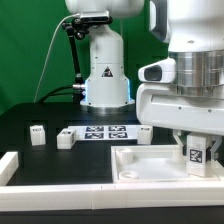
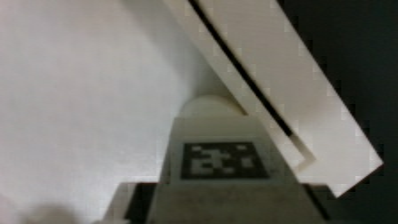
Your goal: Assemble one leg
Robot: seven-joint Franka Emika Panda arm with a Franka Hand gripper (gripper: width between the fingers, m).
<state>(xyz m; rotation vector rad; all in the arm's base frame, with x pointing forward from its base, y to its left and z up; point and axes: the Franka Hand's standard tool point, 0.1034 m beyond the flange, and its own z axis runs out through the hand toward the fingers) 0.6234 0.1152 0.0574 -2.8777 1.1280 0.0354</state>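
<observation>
My gripper (image 1: pixel 196 146) is shut on a leg (image 1: pixel 196 157), a small white post with a black-and-white tag on its face. I hold it upright over the right part of the large flat white panel (image 1: pixel 150 166), near its rim. In the wrist view the leg (image 2: pixel 221 150) points down from the gripper (image 2: pixel 222 207) toward the panel's surface (image 2: pixel 80 100), close to its raised edge (image 2: pixel 267 75). I cannot tell whether the leg's tip touches the panel.
Three more legs lie on the black table: two at the exterior view's left (image 1: pixel 38 133) (image 1: pixel 67 138) and one by the panel (image 1: pixel 145 132). The marker board (image 1: pixel 105 131) lies between them. A long white rail (image 1: pixel 60 186) runs along the front.
</observation>
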